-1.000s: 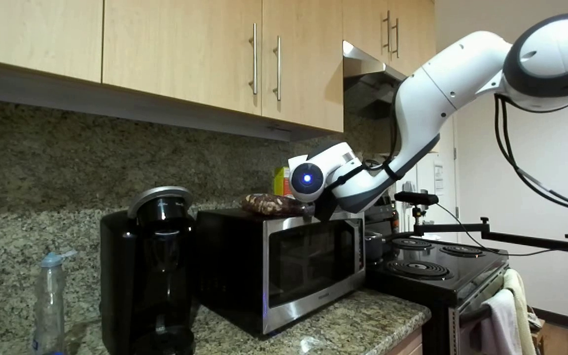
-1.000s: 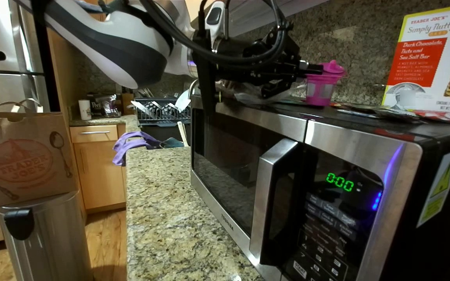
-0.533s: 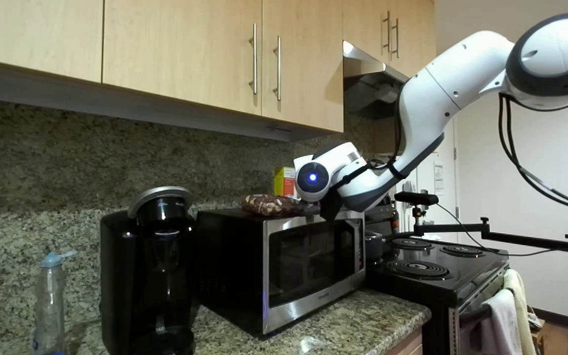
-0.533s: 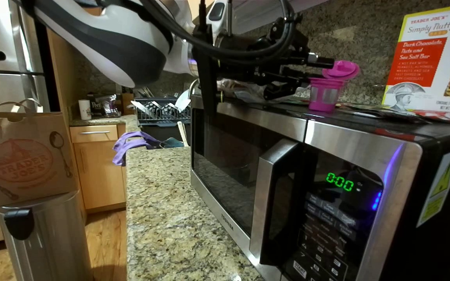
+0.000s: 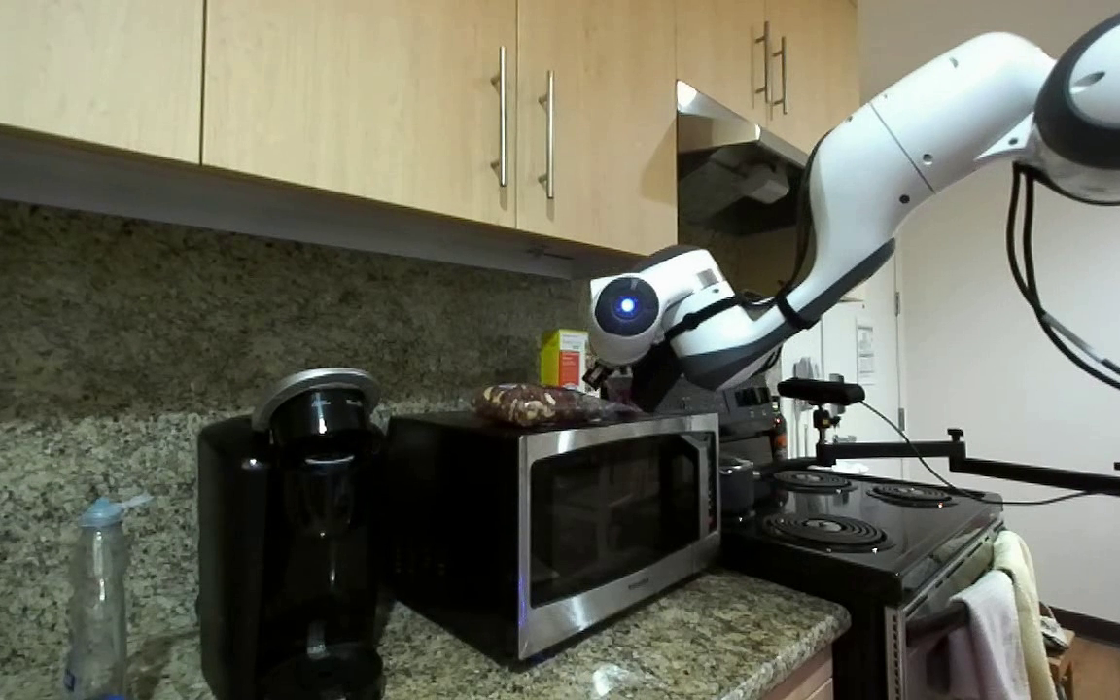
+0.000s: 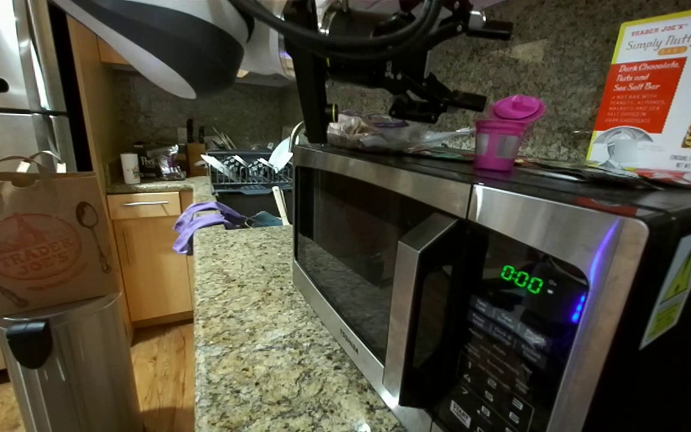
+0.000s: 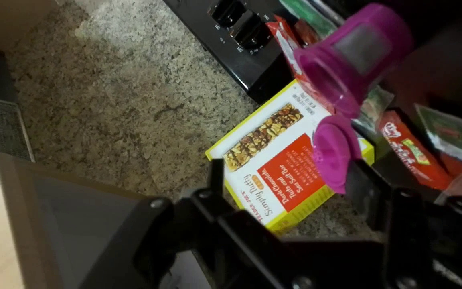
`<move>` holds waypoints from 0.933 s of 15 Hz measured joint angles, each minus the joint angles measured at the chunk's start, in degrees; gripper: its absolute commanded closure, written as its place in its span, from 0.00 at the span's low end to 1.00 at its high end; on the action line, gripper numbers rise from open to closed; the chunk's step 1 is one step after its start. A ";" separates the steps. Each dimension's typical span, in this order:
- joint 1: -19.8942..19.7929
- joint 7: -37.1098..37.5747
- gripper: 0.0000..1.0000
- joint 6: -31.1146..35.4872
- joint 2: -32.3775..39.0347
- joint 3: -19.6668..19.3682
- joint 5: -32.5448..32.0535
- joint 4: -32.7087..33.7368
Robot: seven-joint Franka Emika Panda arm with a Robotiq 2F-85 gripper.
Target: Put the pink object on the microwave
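Magenta and upright, the pink object (image 6: 500, 129) stands on the microwave (image 6: 477, 270), so placing looks done. In an exterior view the gripper (image 6: 483, 65) hangs above, to its left, jaws wide apart, holding nothing; only backing away seems to remain.

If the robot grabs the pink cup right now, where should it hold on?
Probably the sides of the pink cup, below the lid, with the open gripper coming level from the front of the microwave. The cup stands upright, so its sides look easy to squeeze; the lid is flipped open and might wobble.
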 measured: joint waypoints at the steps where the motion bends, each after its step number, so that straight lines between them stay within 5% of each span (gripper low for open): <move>1: 0.05 0.41 0.00 0.16 -1.05 0.06 1.85 -0.04; 6: 0.76 5.49 0.00 -0.91 -8.19 1.01 8.66 -2.61; 14: 3.37 9.10 0.00 -14.04 -24.61 3.11 26.61 -14.31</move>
